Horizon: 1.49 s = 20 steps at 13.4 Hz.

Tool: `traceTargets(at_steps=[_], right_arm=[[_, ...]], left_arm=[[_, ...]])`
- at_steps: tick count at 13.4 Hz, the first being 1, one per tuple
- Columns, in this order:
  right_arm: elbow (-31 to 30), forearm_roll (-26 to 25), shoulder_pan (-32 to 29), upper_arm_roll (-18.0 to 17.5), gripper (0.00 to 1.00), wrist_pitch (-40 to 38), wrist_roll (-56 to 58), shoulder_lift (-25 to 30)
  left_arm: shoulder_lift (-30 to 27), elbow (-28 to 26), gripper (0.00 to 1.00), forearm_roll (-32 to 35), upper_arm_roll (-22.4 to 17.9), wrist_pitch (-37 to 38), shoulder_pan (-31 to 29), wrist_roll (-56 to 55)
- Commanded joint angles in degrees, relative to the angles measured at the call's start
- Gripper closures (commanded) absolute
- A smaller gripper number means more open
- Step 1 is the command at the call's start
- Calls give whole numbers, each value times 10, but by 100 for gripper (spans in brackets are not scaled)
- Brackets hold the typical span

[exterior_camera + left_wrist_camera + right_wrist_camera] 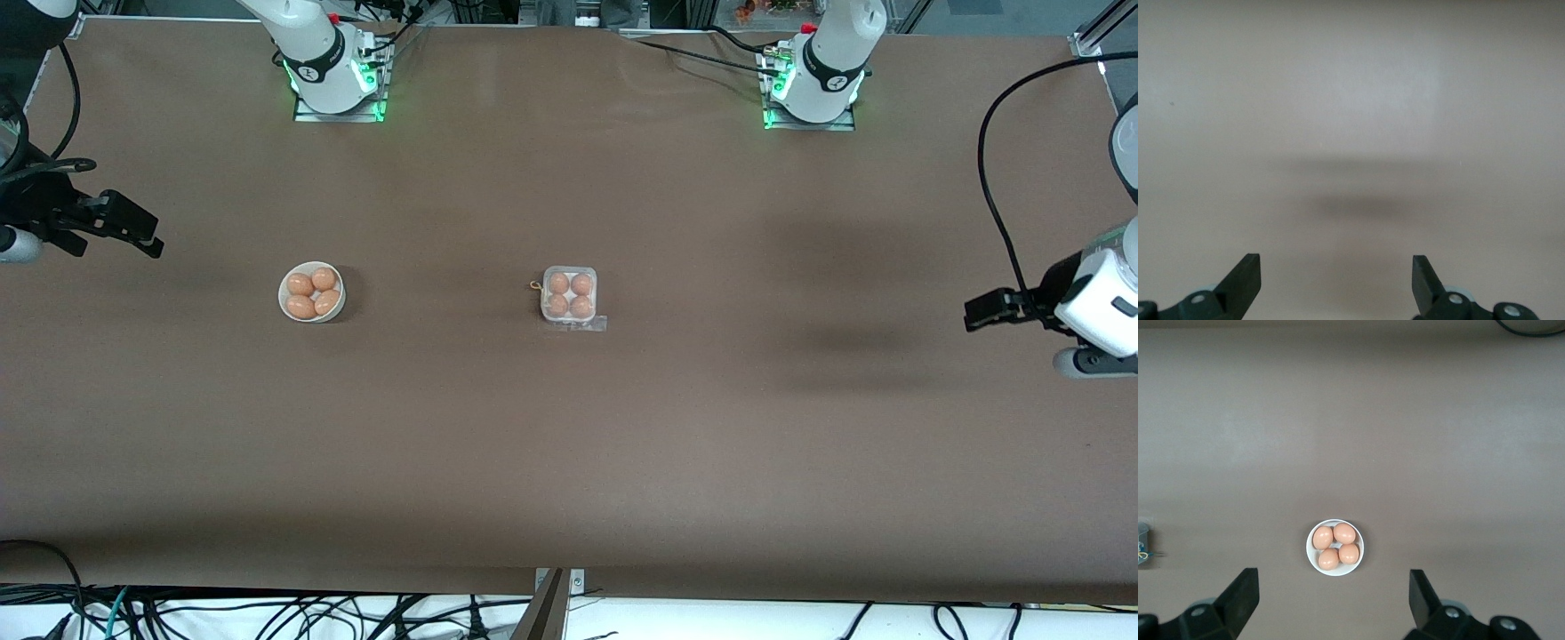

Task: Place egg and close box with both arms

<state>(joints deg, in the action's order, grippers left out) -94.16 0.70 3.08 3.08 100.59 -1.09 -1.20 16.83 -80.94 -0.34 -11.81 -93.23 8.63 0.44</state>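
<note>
The box (569, 296) stands mid-table with an orange-brown egg (558, 284) in each of its four cells. Its clear lid seems down over them, and a clear flap sticks out on the side nearer the front camera. My right gripper (142, 233) hangs open and empty in the air over the right arm's end of the table; the right wrist view shows its wide-apart jaws (1333, 583) and an edge of the box (1142, 541). My left gripper (976, 316) hangs open and empty over the left arm's end; the left wrist view (1336, 267) shows only bare table.
A round white bowl (287, 307) holding several more eggs sits toward the right arm's end, level with the box; it also shows in the right wrist view (1311, 557). Black cables run along the table edge nearest the front camera.
</note>
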Motion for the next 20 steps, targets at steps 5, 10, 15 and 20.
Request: traceTargets(at_steps=[5,10,15,20], right_arm=[[-4,4,-4,-1,0,-3,-1,4],[-4,4,-2,-1,0,-2,-1,4],[-4,4,-4,-1,0,-3,-1,2],[-4,4,-4,-1,0,-3,-1,2]], left_arm=[[-135,-163,0,15,16,-16,4,8],[-155,-175,0,21,21,-12,0,11],[-142,-156,0,14,22,7,4,4],[-138,-146,0,14,22,9,6,3]])
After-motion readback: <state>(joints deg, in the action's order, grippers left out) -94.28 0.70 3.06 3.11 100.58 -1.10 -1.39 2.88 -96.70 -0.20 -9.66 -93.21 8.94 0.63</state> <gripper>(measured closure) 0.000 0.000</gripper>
